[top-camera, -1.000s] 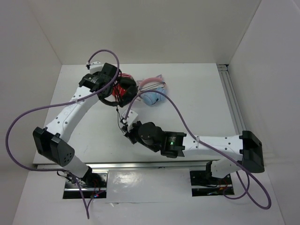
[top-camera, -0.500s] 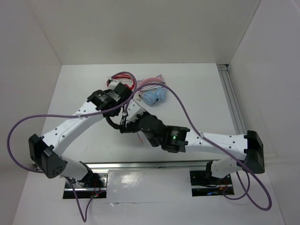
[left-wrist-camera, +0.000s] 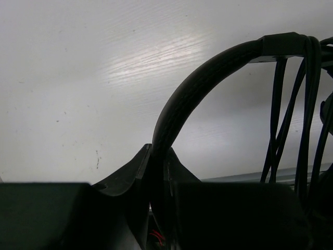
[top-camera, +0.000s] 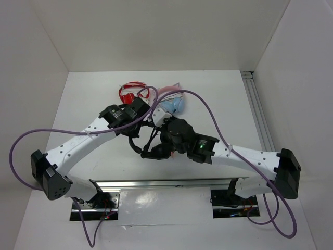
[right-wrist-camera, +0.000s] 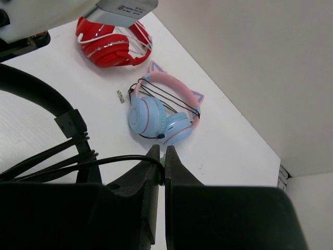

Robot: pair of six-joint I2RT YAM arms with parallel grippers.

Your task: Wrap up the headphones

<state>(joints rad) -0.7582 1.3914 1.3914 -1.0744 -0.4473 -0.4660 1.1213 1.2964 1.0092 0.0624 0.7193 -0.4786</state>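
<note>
Two grips hold the all-black over-ear headphones [left-wrist-camera: 223, 57]: left fingers [left-wrist-camera: 130, 169] clamp the stiff headband [left-wrist-camera: 174, 101]; right fingers [right-wrist-camera: 179, 174] pinch its thin cable [right-wrist-camera: 119, 158], likely limp and slippery.

black headphones [left-wrist-camera: 195, 83], red-and-white headphones [right-wrist-camera: 109, 49], blue-and-pink cat-ear headphones [right-wrist-camera: 148, 117], white wood-grain table [top-camera: 223, 104], white arms [top-camera: 78, 143]

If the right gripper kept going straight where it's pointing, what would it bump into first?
Hard to say. The blue-and-pink cat-ear headphones are seen ahead of the right gripper in its wrist view, but depth is unclear, so I can't tell whether it would meet them, the white table or something beyond.
</note>
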